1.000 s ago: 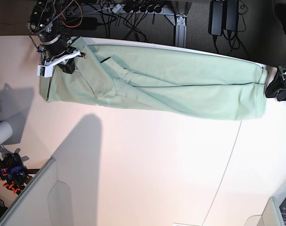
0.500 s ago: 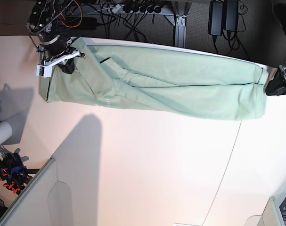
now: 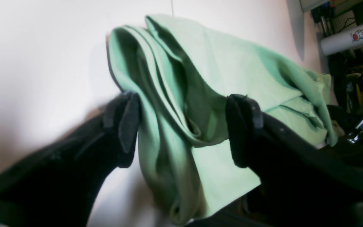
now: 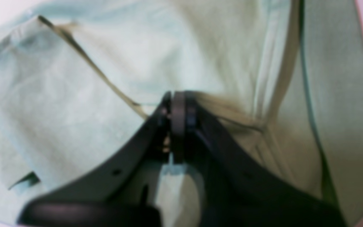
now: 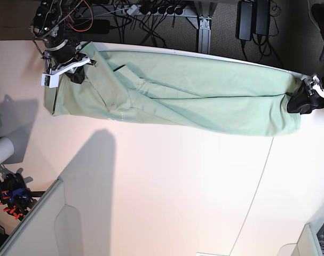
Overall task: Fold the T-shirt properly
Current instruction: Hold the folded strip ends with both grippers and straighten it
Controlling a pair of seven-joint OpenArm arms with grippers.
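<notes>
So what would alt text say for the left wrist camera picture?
Two black padded jaws stand wide open on either side of a bunched, layered end of a pale green T-shirt lying on a white table. The fabric sits between them, ungripped; a white cylinder lies in the far corner.

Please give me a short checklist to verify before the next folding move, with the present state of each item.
1. Right tool shut on the shirt: ok.
2. Left tool open: ok.
3. Shirt end lies between the left tool's pads: ok.
4. Left tool holds the cloth: not ok, jaws apart.
5. Shirt lies on the table, long and narrow: ok.
6. Layers at the left end even: cannot tell.
</notes>
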